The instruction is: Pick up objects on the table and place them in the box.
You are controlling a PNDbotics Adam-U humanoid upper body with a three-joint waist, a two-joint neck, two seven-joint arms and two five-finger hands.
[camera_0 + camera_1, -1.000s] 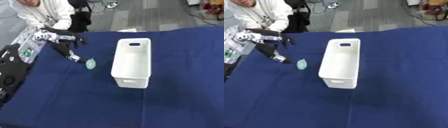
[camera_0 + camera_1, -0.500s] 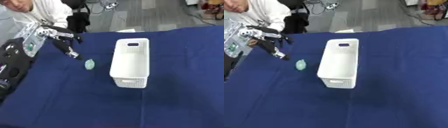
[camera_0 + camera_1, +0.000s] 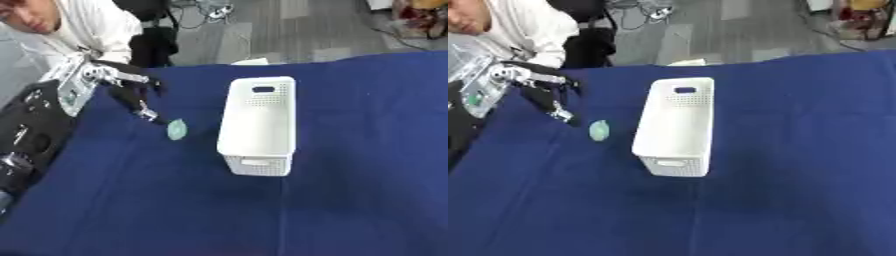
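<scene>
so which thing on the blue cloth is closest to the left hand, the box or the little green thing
The small pale green object: it lies on the cloth just beyond the left hand, near its fingers. The white box stands farther to the right.

Support surface: a table (image 3: 350, 200) covered with a dark blue cloth.
Box: a white perforated plastic box (image 3: 257, 124) stood upright near the table's middle, its long side running away from the robot.
Small object: a pale green rounded item (image 3: 177, 130) lay left of the box, apart from it.
</scene>
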